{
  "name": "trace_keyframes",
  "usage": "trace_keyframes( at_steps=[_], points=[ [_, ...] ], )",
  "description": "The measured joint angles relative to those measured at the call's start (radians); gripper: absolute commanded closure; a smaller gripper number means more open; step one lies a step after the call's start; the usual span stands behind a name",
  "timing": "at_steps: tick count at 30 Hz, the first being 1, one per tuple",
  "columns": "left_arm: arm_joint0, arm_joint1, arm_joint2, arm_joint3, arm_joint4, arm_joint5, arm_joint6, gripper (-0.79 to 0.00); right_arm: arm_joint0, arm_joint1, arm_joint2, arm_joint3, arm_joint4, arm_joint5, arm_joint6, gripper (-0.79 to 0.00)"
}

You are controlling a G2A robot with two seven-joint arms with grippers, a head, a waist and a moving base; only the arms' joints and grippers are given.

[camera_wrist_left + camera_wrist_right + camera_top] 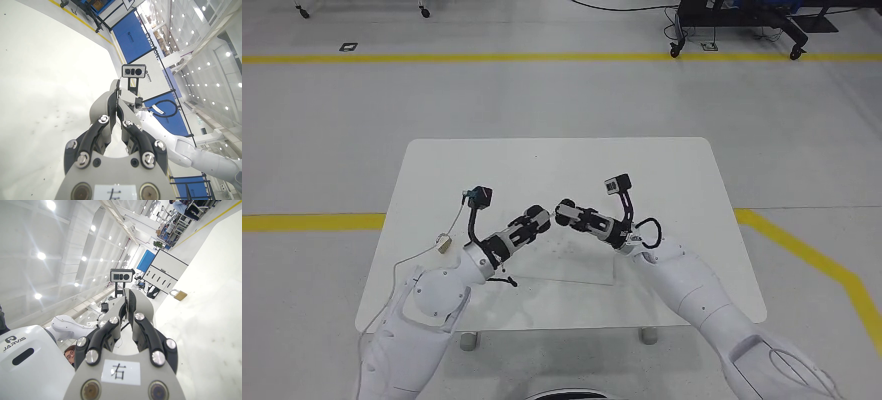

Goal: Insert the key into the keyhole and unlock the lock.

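Meeting tip to tip above the middle of the white table (pixel 672 170), the right gripper is opening slightly while the left gripper (pixel 539 214) is pressing its pads flat together. Whether anything thin is sitting between those pads I cannot tell. The padlock (pixel 179 295) is lying flat on the table, well beyond the right gripper's tips and behind the left gripper, beside that arm.

The padlock (pixel 179 295) has what looks like a brass body and a shiny metal shackle; the surface (pixel 208 323) is smooth matt white.
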Motion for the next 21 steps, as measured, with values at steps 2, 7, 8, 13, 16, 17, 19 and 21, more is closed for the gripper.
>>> trace_keyframes(
  at_steps=[2, 7, 8, 13, 16, 17, 19, 21],
  points=[
    [-0.001, 0.002, -0.009, -0.003, -0.010, -0.006, -0.009, 0.000, -0.003, 0.005, 0.010, -0.007, 0.003, 0.005, 0.010, -0.348],
    [-0.003, 0.006, -0.025, -0.006, -0.020, -0.026, -0.044, 0.000, -0.016, 0.020, 0.034, -0.030, -0.012, 0.018, 0.022, -0.376],
    [-0.006, 0.008, -0.026, -0.005, -0.019, -0.028, -0.062, 0.000, -0.017, 0.023, 0.036, -0.033, -0.023, 0.023, 0.027, -0.372],
    [-0.040, 0.018, -0.039, 0.010, -0.044, -0.020, -0.217, 0.000, -0.012, 0.052, 0.039, -0.058, -0.148, 0.052, 0.057, -0.326],
    [-0.050, 0.025, -0.047, 0.006, -0.005, -0.030, -0.257, 0.000, -0.021, 0.065, 0.048, -0.066, -0.173, 0.036, 0.040, -0.283],
    [-0.048, 0.025, -0.046, 0.004, 0.002, -0.031, -0.255, 0.000, -0.024, 0.068, 0.047, -0.074, -0.172, 0.035, 0.040, -0.280],
    [-0.044, 0.026, -0.043, 0.001, 0.003, -0.033, -0.255, 0.000, -0.029, 0.075, 0.041, -0.093, -0.166, 0.041, 0.045, -0.277],
    [-0.043, 0.027, -0.039, 0.001, 0.005, -0.033, -0.257, 0.000, -0.032, 0.080, 0.035, -0.104, -0.159, 0.048, 0.053, -0.280]
  ],
)
